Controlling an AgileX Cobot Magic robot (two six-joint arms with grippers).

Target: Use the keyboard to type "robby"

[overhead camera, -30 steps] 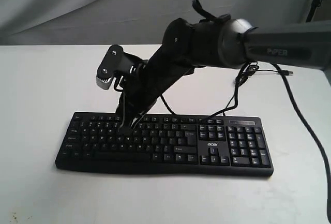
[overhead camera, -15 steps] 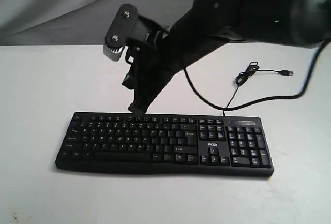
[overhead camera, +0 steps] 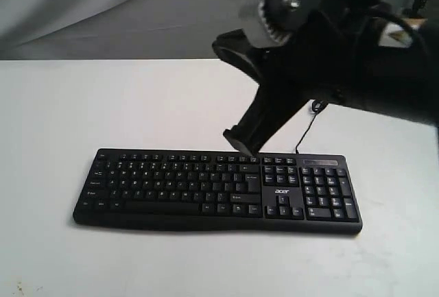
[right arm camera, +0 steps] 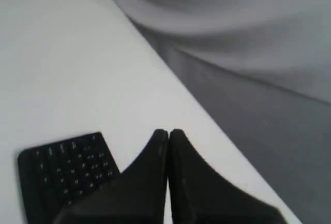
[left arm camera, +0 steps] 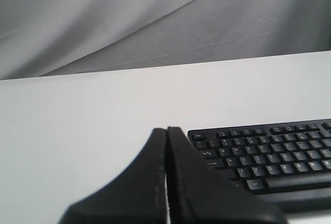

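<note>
The black keyboard (overhead camera: 206, 188) lies flat on the white table, number pad and "acer" logo toward the right. My right gripper (overhead camera: 241, 143) is shut and empty, its tip hovering high above the keyboard's back edge near the middle, touching no key. In the right wrist view the shut gripper (right arm camera: 168, 132) points past one end of the keyboard (right arm camera: 62, 169). My left gripper (left arm camera: 166, 129) is shut on nothing and hangs off the keyboard's (left arm camera: 274, 151) Esc-key end, over bare table. The exterior view does not show the left arm.
The right arm's dark bulk (overhead camera: 343, 57) fills the upper right of the exterior view. The keyboard's thin black cable (overhead camera: 306, 134) runs back from its rear edge behind that arm. Grey cloth (overhead camera: 103, 16) hangs behind the white table (overhead camera: 68, 105).
My right gripper has lifted off the left-middle letter keys and swung up and to the right, now above the keyboard's back edge. The keyboard has not moved.
</note>
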